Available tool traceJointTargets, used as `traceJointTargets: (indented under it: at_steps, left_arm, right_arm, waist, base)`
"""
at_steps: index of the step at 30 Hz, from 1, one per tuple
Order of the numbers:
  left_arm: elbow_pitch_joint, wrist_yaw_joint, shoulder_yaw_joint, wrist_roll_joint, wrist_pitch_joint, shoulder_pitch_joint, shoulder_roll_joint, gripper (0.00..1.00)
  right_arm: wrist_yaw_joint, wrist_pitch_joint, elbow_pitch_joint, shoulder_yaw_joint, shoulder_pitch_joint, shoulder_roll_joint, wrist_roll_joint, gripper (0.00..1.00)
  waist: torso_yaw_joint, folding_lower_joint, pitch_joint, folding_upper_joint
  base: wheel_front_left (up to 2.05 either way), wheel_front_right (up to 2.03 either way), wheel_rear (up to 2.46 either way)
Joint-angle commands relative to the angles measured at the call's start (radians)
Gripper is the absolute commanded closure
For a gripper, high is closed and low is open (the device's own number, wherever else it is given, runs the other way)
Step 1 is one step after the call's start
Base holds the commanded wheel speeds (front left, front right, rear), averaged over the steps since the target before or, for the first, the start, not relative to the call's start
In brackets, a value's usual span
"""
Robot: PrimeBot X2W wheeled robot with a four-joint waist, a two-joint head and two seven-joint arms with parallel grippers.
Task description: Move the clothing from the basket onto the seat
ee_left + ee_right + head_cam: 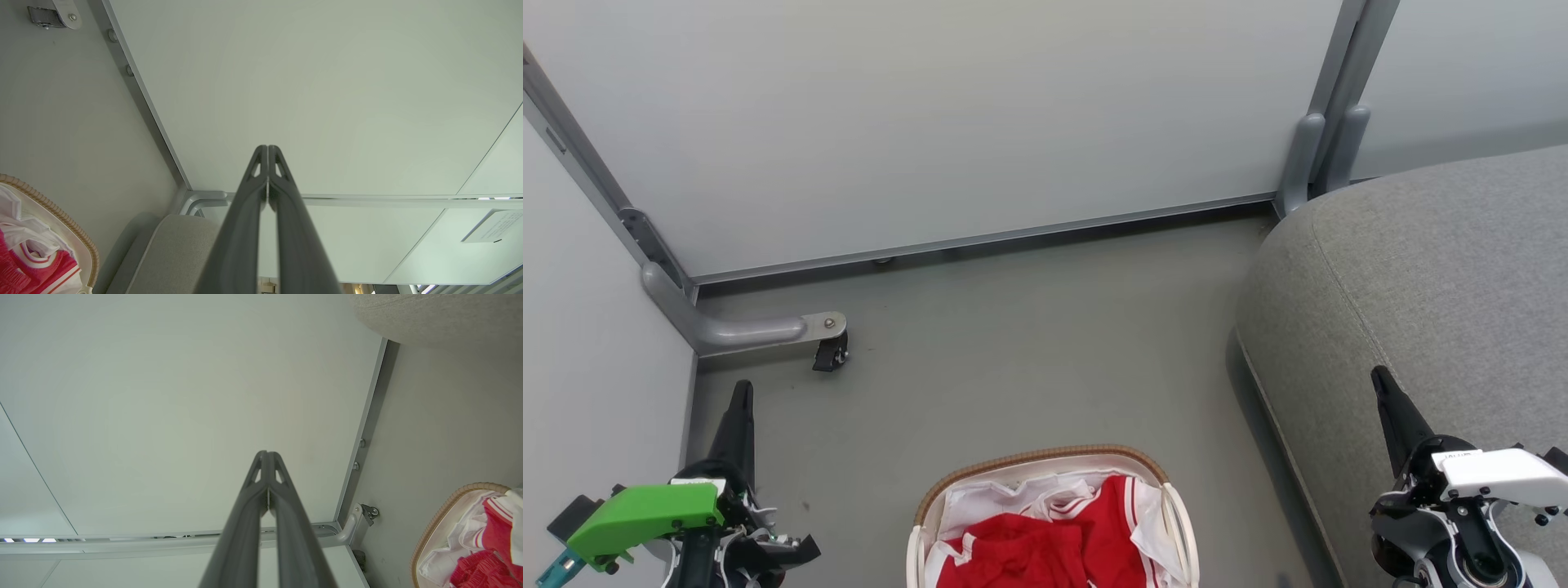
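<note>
Left end effector (742, 392) and right end effector (1382, 377) are both pressing their fingers together, holding nothing. The red clothing (1045, 551) is lying in the basket (1029, 456) between them, back behind their tips, about as near to each. The seat (1437, 269) is sitting under the right one.

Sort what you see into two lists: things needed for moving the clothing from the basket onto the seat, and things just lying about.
Belongs to the job:
red and white clothing
white basket with a woven rim
grey couch seat

Just there:
partition foot with a black castor
pale partition panels
</note>
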Motion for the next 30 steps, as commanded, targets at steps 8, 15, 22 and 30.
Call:
traceJointTargets:
  at_steps: [8,15,22,30]
  left_arm:
    - [-0.002,-0.005,0.001,-0.003,0.002,-0.01,0.004,1.0]
    - [-0.002,-0.005,0.001,-0.003,0.002,-0.01,0.004,1.0]
    - [-0.002,-0.005,0.001,-0.003,0.002,-0.01,0.004,1.0]
    - [-0.002,-0.005,0.001,-0.003,0.002,-0.011,0.004,1.0]
  right_arm:
    - [0.0,0.0,-0.004,-0.001,-0.009,-0.006,0.003,1.0]
    - [0.0,0.0,-0.004,-0.001,-0.009,-0.006,0.003,1.0]
    - [0.0,0.0,-0.004,-0.001,-0.009,-0.006,0.003,1.0]
    - [0.0,0.0,-0.004,-0.001,-0.009,-0.006,0.003,1.0]
  waist:
    - [0.0,0.0,0.0,0.0]
    - [0.0,0.0,0.0,0.0]
    - [0.0,0.0,0.0,0.0]
    - [0.0,0.0,0.0,0.0]
  base:
    - [0.0,0.0,0.0]
    - [0.0,0.0,0.0]
    - [0.0,0.0,0.0]
    - [0.0,0.0,0.0]
